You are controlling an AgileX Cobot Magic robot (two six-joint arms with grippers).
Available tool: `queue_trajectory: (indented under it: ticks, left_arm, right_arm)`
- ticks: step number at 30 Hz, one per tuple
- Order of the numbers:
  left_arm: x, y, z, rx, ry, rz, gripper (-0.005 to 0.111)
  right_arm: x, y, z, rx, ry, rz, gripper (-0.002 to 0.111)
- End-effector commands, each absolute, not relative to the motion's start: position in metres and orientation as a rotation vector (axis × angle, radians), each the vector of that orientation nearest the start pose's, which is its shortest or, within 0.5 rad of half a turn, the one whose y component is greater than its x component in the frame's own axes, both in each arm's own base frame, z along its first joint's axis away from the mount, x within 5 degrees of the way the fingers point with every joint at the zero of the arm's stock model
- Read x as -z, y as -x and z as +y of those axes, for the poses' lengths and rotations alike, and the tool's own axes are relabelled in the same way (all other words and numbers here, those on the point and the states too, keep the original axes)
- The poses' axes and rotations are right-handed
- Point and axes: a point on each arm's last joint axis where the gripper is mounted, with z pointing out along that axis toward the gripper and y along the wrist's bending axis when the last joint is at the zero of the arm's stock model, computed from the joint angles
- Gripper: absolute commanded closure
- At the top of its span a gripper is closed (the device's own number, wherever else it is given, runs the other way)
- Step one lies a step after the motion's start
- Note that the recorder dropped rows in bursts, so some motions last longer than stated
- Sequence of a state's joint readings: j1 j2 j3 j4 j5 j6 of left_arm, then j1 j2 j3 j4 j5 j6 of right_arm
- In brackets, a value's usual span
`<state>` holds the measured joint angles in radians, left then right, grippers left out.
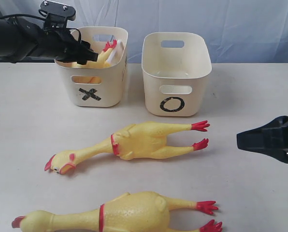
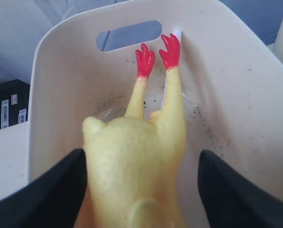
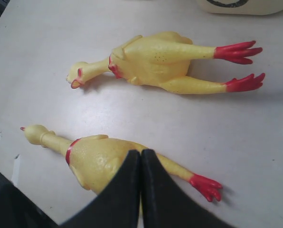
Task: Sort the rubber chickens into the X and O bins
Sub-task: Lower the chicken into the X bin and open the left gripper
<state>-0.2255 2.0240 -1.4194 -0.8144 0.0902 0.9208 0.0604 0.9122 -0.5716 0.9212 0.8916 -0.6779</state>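
Note:
The X bin (image 1: 112,84) stands at the back left, the O bin (image 1: 198,89) to its right. One rubber chicken (image 2: 132,156) lies inside the X bin (image 2: 236,95), its red feet up against the far wall. My left gripper (image 2: 141,154) hangs over that bin, open, with its fingers on either side of the chicken's body and a gap on one side. In the exterior view my left gripper (image 1: 88,52) is at the bin's rim. Two more chickens lie on the table: a middle one (image 1: 144,140) and a front one (image 1: 129,212). My right gripper (image 3: 141,154) is shut and empty to the right of the chickens, over bare table.
The O bin holds nothing that I can see. In the exterior view my right gripper (image 1: 243,139) juts in from the right edge. The white table (image 1: 28,125) runs back to a pale blue curtain. In the right wrist view the middle chicken (image 3: 155,59) lies below the O bin (image 3: 246,5).

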Motion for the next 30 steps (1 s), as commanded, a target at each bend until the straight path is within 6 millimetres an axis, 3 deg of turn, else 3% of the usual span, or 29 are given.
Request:
queue_trajectory:
  ticks: [1,9,11,18,23,30]
  left_arm:
    - [-0.211,-0.45,-0.108,0.142,-0.392,2.104,0.043]
    - [-0.241,-0.435,-0.114,0.247,-0.462,2.109,0.051]
    - [-0.251,-0.427,-0.116,0.288,-0.498,2.114,0.06]
    - [-0.295,-0.395,-0.122,0.422,-0.644,2.105,0.107]
    - [-0.314,-0.372,-0.121,0.471,-0.694,2.137,0.107]
    - [-0.311,-0.338,-0.102,0.337,-0.637,2.219,0.107]
  right_arm:
    - [-0.275,-0.148,0.066,-0.852,0.347,2.346,0.108]
    - [-0.275,-0.148,0.066,-0.85,0.348,2.347,0.108]
    - [-0.275,-0.148,0.066,-0.85,0.348,2.347,0.108]
    - [-0.275,-0.148,0.065,-0.844,0.346,2.343,0.108]
    - [-0.275,-0.149,0.065,-0.84,0.345,2.34,0.108]
    - [-0.275,-0.149,0.065,-0.831,0.355,2.334,0.108]
